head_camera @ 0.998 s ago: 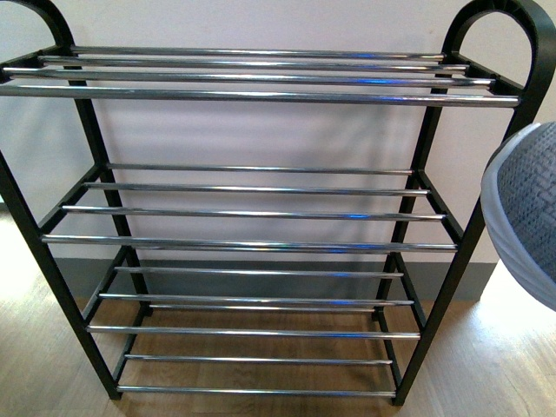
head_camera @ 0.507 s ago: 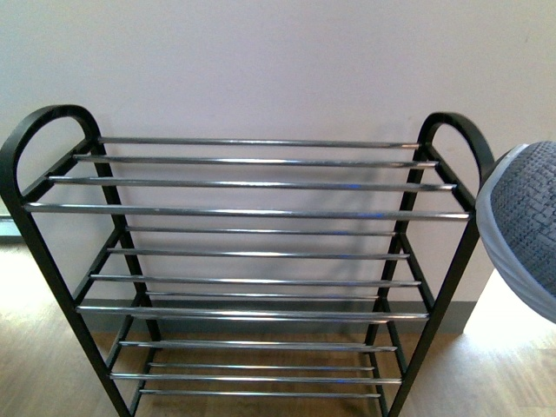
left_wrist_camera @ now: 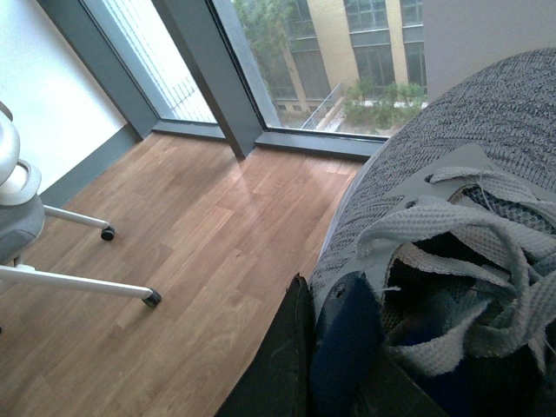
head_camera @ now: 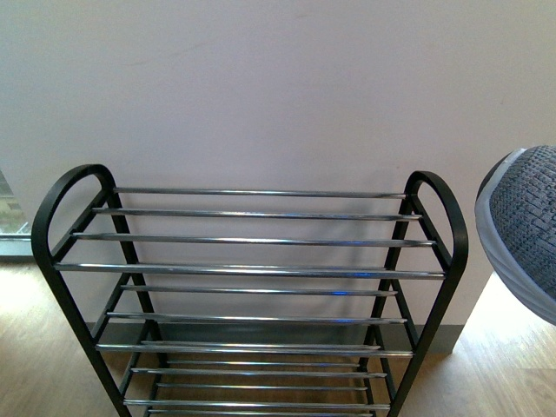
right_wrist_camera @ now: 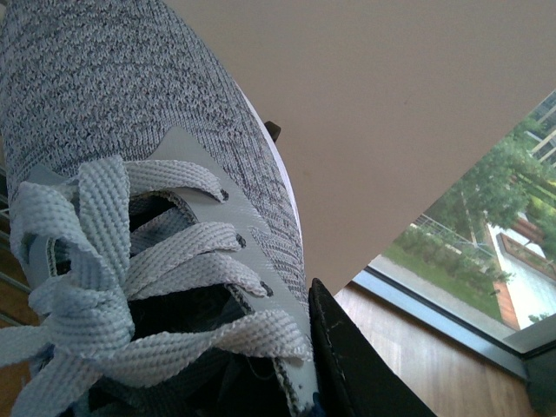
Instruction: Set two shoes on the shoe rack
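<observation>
1. The shoe rack (head_camera: 445, 198) stands straight ahead against the wall (head_camera: 278, 87), its chrome bars running left to right. Every shelf in view is bare, so 0 of the 2 shoes is placed yet
2. The right arm's sneaker (head_camera: 526, 226) hangs in the air at the right edge of the front view, just beyond the rack's right arched end and about level with the top tier. Only its toe end shows, tilted, with the white sole rim turned toward the rack
3. In the right wrist view, 1 black finger (right_wrist_camera: 352, 365) lies against the collar beside the laces and the other is hidden. With the shoe held aloft, I judge the right jaws closed on it
4. The left arm's sneaker (left_wrist_camera: 469, 139) is outside the front view. It hangs over the wood floor (left_wrist_camera: 174, 261) near a window (left_wrist_camera: 347, 52) and a chair (left_wrist_camera: 78, 282). A dark finger (left_wrist_camera: 287, 356) presses its navy collar, so the left jaws seem clamped on it
5. The right arm looks nearer. The rack lies to the left of its shoe, so the carry goes sideways over the arched end, with the sole turned down and the long axis across several bars
</observation>
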You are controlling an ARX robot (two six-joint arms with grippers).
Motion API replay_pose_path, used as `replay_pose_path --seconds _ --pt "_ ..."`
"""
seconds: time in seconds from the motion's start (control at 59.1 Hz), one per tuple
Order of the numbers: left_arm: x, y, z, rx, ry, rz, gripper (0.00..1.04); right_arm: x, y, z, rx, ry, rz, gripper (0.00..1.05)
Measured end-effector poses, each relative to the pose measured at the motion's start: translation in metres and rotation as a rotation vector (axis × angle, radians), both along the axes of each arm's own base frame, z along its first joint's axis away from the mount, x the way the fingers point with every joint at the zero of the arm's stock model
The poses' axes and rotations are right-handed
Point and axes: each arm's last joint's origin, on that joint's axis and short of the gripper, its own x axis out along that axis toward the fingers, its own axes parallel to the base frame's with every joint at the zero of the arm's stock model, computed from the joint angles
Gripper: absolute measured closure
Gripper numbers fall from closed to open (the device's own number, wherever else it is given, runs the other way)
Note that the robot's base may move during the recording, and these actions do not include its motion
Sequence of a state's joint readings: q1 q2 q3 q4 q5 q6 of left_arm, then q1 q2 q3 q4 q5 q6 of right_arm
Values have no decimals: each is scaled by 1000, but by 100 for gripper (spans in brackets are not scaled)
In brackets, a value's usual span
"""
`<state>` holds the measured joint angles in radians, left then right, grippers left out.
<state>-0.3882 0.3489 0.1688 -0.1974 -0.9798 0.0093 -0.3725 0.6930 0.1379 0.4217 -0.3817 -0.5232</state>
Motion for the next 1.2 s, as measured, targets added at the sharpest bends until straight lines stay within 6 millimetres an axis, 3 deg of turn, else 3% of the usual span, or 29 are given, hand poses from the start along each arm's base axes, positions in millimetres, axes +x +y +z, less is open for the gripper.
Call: replay_pose_path --seconds 0.321,0.423,0.558,0.795,1.031,1.201 --pt "0 0 0 0 0 0 103 0 0 0 0 0 0 103" --pt "0 0 0 0 0 0 103 6 1 2 282 149 197 103" --pt "0 0 0 0 0 0 103 35 13 17 443 219 236 103" --pt "0 0 0 0 0 0 103 93 43 46 486 213 163 103" --pt "0 0 0 0 0 0 103 147 79 49 517 263 142 103" --pt "0 0 0 0 0 0 103 188 85 40 508 312 24 103"
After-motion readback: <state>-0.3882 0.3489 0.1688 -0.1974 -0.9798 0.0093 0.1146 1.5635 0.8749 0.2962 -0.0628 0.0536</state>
